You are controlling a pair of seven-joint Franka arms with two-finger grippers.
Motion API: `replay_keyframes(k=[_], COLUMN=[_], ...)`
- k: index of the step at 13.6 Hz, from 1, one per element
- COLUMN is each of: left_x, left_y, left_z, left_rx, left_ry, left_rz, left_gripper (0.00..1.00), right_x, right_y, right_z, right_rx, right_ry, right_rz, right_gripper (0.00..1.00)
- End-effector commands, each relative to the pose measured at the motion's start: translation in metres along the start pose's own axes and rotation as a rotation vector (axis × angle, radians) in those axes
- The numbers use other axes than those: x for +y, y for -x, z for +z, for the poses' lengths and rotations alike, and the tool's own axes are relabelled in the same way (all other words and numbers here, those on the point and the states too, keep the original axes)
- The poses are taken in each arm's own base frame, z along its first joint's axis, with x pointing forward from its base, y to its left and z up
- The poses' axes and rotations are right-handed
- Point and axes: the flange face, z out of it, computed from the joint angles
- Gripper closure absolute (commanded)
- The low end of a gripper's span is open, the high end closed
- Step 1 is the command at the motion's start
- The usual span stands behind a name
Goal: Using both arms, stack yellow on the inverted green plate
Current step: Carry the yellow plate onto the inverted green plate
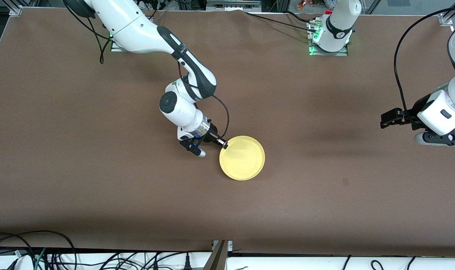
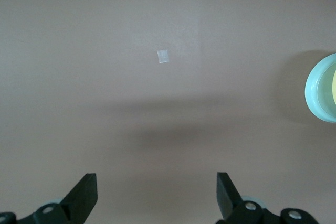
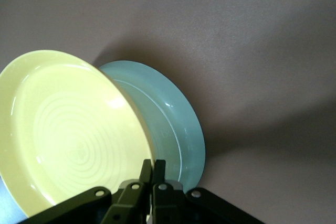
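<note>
The right arm reaches out from its base over the middle of the brown table [image 1: 99,168]. Its gripper [image 1: 222,144] is down at the rim of the yellow plate [image 1: 243,157], at the edge toward the right arm's end of the table. In the right wrist view the fingers [image 3: 146,174] are pinched tight on that rim, one inside and one outside. The yellow plate sits open side up (faint rings show on its inner face) and is over the green plate [image 3: 176,124], which lies directly under it. From the front camera the green plate is hidden entirely by the yellow one.

A small pale mark [image 1: 346,182] lies on the table between the plates and the left arm's end.

The left arm waits at its end of the table. Its gripper [image 1: 390,119] hangs over bare table with the fingers [image 2: 86,190] spread wide apart, holding nothing.
</note>
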Motion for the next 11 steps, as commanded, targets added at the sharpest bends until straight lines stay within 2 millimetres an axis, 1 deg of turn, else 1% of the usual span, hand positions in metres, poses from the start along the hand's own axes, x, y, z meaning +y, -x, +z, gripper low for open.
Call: replay_keyframes(k=[1,3,4,5,6,10,11], left_x=[-0.002,-0.012,-0.013,-0.013,-0.013,-0.013,-0.013], left_y=[-0.003,-0.003,-0.003,-0.003,-0.003,-0.003,-0.003], left_z=[-0.006,-0.005,-0.005,-0.005,-0.005,-0.004,-0.004], left_rx=[-0.003,-0.004,-0.004,-0.002,-0.004,-0.004,-0.004], left_ry=[0.012,0.02,0.022,0.021,0.022,0.022,0.023], left_rz=[0.001,-0.016,-0.016,-0.016,-0.017,-0.017,-0.017], left_gripper=[0.0,0.0,0.0,0.0,0.0,0.0,0.0], right_x=[0.006,0.01,0.01,0.009,0.007,-0.001,-0.003], right_y=[0.0,-0.002,-0.004,0.001,0.004,0.006,0.011], right_z=[0.005,0.004,0.003,0.004,0.005,0.0,0.001], right_rx=[0.003,-0.012,-0.007,-0.006,-0.005,-0.002,-0.005], right_ry=[0.031,0.086,0.118,0.124,0.125,0.109,0.109], right_rz=[-0.018,-0.039,-0.073,-0.088,-0.094,-0.101,-0.108], right_gripper=[1.0,1.0,1.0,1.0,1.0,1.0,1.0])
